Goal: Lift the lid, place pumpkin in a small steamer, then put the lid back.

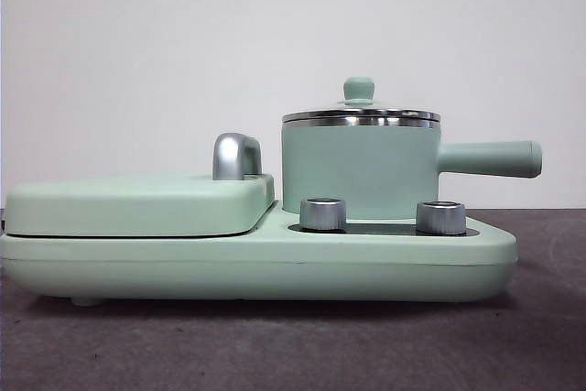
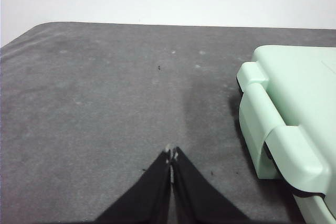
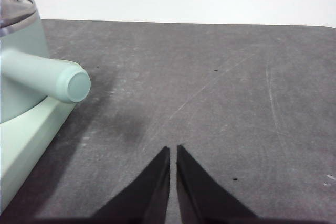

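The small steamer (image 1: 359,171) is a mint green pot that stands on the right half of the base unit, its long handle (image 1: 490,158) pointing right. The lid (image 1: 361,114) sits on it, glass with a steel rim and a mint knob (image 1: 359,90). The pumpkin is out of view. My left gripper (image 2: 171,156) is shut and empty over the grey table, beside the base unit's end. My right gripper (image 3: 173,150) is shut and empty over the table, off the end of the pot's handle (image 3: 50,75). Neither gripper shows in the front view.
The long mint green base unit (image 1: 256,263) carries two silver knobs (image 1: 323,213) and a flat griddle cover (image 1: 137,203) with a steel handle (image 1: 236,156) on the left. The cover's hinged end shows in the left wrist view (image 2: 286,124). Grey table mat (image 3: 220,87) spreads around it.
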Controlling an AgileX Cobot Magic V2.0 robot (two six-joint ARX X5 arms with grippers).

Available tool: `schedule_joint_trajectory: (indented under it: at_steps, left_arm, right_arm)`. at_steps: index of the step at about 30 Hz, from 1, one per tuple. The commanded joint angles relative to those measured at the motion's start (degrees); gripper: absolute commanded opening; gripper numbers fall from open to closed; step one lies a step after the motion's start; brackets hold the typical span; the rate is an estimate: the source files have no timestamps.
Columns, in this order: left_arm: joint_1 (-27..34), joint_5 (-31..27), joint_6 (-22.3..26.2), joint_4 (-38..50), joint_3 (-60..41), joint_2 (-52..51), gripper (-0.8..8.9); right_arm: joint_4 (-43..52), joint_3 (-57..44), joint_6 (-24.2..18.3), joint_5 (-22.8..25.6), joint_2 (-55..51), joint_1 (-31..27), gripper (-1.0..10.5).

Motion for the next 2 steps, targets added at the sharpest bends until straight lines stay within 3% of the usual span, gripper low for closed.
schedule_joint_trajectory:
  at_steps: [1,2]
  left_arm:
    - [0.0,0.2,0.4,-0.3,-1.1,-0.1,0.06]
    - [0.0,0.2,0.4,-0.3,-1.1,-0.1,0.06]
  right_arm:
    - [0.7,-0.3,-0.5,0.2,0.0,-0.1,0.2]
    - [0.7,-0.3,-0.5,0.2,0.0,-0.1,0.2]
